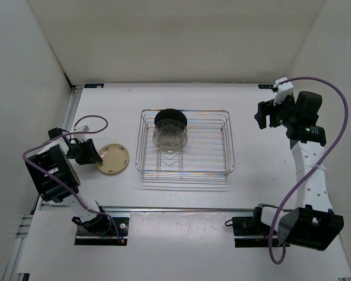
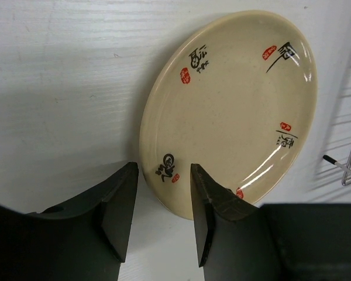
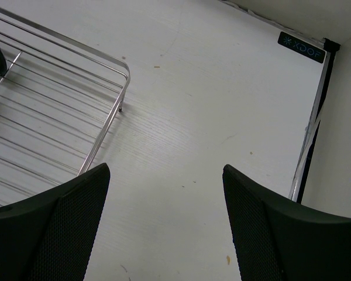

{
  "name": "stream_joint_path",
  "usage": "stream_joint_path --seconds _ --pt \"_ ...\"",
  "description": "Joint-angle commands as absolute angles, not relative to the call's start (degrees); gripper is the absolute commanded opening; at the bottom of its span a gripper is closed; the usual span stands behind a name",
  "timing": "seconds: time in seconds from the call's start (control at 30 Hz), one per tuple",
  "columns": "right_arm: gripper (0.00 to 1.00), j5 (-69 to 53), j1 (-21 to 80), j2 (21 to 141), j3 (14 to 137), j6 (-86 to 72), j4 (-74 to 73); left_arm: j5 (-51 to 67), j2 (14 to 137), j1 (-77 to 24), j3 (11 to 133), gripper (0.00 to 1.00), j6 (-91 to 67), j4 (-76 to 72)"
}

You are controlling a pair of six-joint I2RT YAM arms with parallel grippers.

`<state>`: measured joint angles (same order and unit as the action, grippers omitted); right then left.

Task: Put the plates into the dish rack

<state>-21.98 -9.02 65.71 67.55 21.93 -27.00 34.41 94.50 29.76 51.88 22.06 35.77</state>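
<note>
The black plate (image 1: 170, 117) and what appear to be two clear plates (image 1: 169, 138) are found standing in the dish rack (image 1: 230, 146). The cream plate (image 2: 234, 111) lies on the bench (image 1: 269, 175), left of the rack. It is approached by the open left pincer (image 2: 162, 172) and is not yet gripped. The right pincer (image 3: 167, 175) is held open and empty.

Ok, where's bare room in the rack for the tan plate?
Free: the dish rack's right half and near strip, bare wire; also the table between its right rim and the right hand. Crowded: the rack's far-left part, where the black plate and clear plates stand.
</note>
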Motion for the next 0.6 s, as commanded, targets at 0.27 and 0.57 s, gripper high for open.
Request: stream_joint_path --seconds 0.27,0.57 --pt "0.80 -24.1 -9.9 63.6 68.0 21.2 -26.9 36.8 97.0 29.5 55.6 0.49 25.1 39.6" --pt "0.80 -24.1 -10.5 63.1 68.0 21.2 -26.9 37.4 99.0 29.5 57.3 0.41 25.7 41.2"
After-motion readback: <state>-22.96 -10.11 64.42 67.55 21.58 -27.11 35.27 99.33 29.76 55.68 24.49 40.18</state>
